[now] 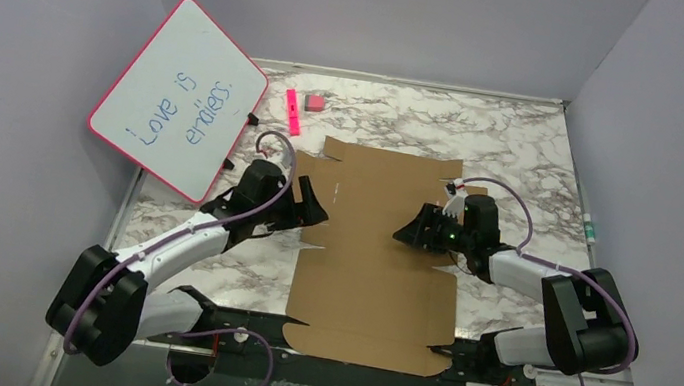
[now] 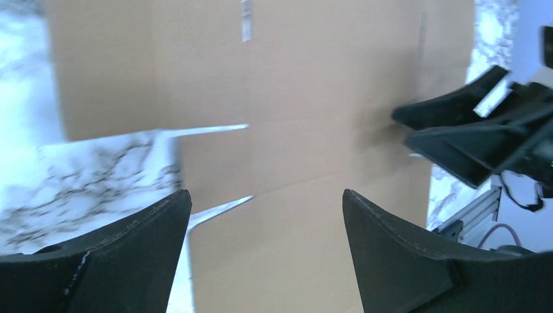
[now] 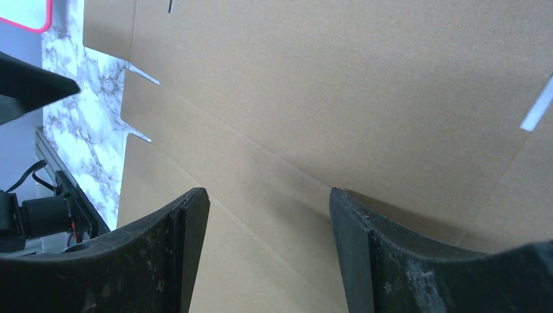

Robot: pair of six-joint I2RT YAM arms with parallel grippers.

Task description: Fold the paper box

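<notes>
The paper box is a flat brown cardboard blank with flaps and slots, lying on the marble table between both arms. My left gripper is open and empty at the blank's left edge, pointing right; its view shows the cardboard and its slits between the jaws. My right gripper is open and empty over the blank's right half, pointing left; its view shows cardboard with a fold line. The right gripper's fingers show in the left wrist view.
A pink-framed whiteboard with blue writing leans at the back left. A pink marker and a small pink block lie behind the blank. Grey walls enclose the table on three sides.
</notes>
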